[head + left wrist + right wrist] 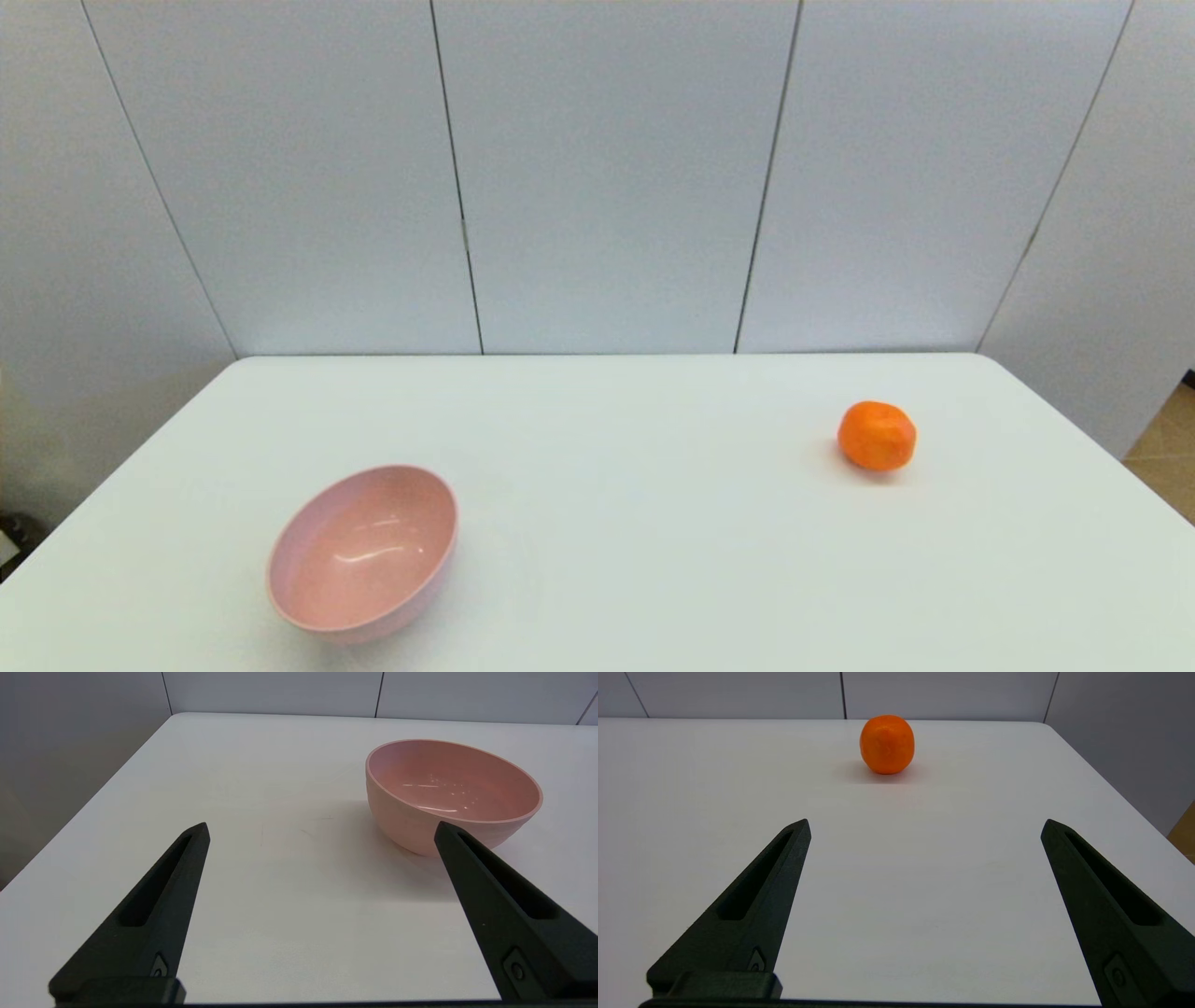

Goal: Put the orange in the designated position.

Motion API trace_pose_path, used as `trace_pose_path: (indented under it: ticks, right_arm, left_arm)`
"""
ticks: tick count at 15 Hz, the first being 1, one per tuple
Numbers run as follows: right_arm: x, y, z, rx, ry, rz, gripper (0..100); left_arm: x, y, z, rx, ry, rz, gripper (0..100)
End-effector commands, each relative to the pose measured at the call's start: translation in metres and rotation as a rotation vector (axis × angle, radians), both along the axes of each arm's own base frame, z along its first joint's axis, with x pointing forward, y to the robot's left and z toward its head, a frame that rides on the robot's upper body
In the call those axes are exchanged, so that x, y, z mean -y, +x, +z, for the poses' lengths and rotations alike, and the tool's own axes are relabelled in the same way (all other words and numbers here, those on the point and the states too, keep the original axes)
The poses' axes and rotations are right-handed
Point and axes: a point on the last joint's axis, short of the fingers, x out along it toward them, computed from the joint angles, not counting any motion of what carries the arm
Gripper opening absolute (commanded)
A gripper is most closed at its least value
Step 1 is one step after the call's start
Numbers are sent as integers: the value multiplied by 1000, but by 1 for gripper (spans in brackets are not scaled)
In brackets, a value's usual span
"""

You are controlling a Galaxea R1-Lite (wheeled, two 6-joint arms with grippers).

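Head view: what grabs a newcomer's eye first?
The orange, bright against the white table, sits alone toward the robot's right. Next, the empty pink bowl at the near left. Neither arm shows there; in the wrist views the right pincer is open facing the orange, and the left pincer is open near the bowl.

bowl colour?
Pale pink bowl, plain, no pattern; clearest in the left wrist view.

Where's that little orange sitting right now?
In the head view, the orange sits alone on the white table, on the robot's right side, far from the pink bowl and ahead of the open right claw.
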Motion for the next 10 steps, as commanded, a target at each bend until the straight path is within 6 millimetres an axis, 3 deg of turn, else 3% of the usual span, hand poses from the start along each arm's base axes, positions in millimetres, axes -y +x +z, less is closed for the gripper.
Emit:
trace_pose_path:
  ticks: [1,10]
  right_arm:
    - [0,0,0,-1,-1,0,100]
    - [0,0,0,-1,1,0,100]
  left_arm:
    - [0,0,0,0,0,0,100]
    - [0,0,0,-2,0,0,100]
